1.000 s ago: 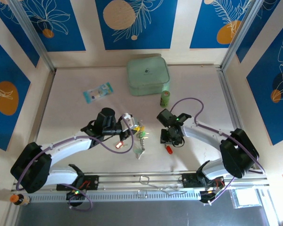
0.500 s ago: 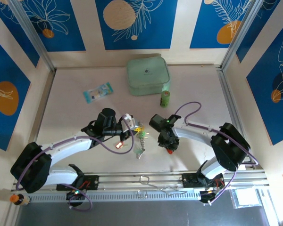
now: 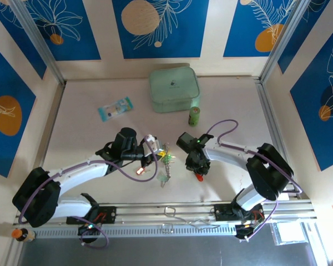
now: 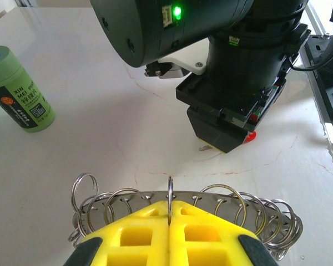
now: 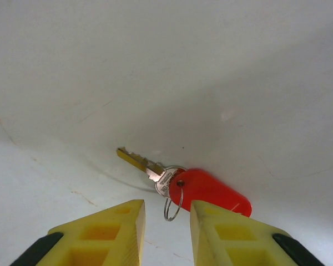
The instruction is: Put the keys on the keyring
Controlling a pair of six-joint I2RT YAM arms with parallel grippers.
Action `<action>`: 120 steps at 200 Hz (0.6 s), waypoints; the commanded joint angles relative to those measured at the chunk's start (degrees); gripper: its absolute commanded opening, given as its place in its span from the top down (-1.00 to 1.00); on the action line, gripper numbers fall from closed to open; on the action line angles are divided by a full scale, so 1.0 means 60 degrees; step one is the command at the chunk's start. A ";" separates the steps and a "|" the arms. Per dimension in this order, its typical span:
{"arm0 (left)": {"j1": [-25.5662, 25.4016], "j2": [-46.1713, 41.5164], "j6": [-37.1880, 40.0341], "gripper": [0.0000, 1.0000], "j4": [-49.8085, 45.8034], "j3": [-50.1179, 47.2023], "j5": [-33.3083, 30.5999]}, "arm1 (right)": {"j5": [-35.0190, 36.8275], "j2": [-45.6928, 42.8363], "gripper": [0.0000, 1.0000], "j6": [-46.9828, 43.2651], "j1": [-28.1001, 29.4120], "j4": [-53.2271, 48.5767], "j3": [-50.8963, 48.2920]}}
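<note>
Alignment between the right gripper [image 5: 166, 215] and the red key [image 5: 184, 182] is what the coming pick turns on. In the right wrist view the key lies flat on the table [image 5: 155, 61] just ahead of the yellow fingertips. Its long axis slants from the blade at upper left to the red head at lower right, so it runs obliquely across the gap rather than along it. The jaws stand apart, with nothing between them but the key's small wire loop, which reaches into the gap. A close from here would, I judge, catch the loop or the edge of the head first. From above, the right arm is plainly the nearer one, its gripper directly over the key. The left gripper [image 3: 151, 146] sits to the left, clamped on the keyring [image 3: 165, 162], which is near the key but apart from it. The key's axis is too small to read from up there. The left wrist view adds the grip itself: yellow fingers pressed together on the keyring's band, small split rings fanned to either side. Beyond it the right gripper's black body sits low over the table, and a green bottle [image 4: 19, 88] stands well off to the left.
</note>
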 commanded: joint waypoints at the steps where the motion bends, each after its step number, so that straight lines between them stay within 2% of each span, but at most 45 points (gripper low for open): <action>1: -0.0092 0.0022 0.0130 1.00 -0.0148 0.0311 0.0317 | 0.0161 0.0207 0.42 0.0118 -0.0057 -0.0397 -0.0101; 33: -0.0093 0.0050 0.0142 1.00 -0.0181 0.0328 0.0336 | -0.0007 0.0288 0.47 0.0056 -0.0058 -0.0234 -0.0148; 68: -0.0107 0.0062 0.0154 1.00 -0.0238 0.0336 0.0368 | 0.0022 0.0288 0.74 0.0099 -0.0044 -0.0212 -0.0186; 120: -0.0104 0.0045 0.0204 1.00 -0.0298 0.0358 0.0381 | 0.0041 0.0325 0.73 0.0138 -0.0058 -0.0285 -0.0189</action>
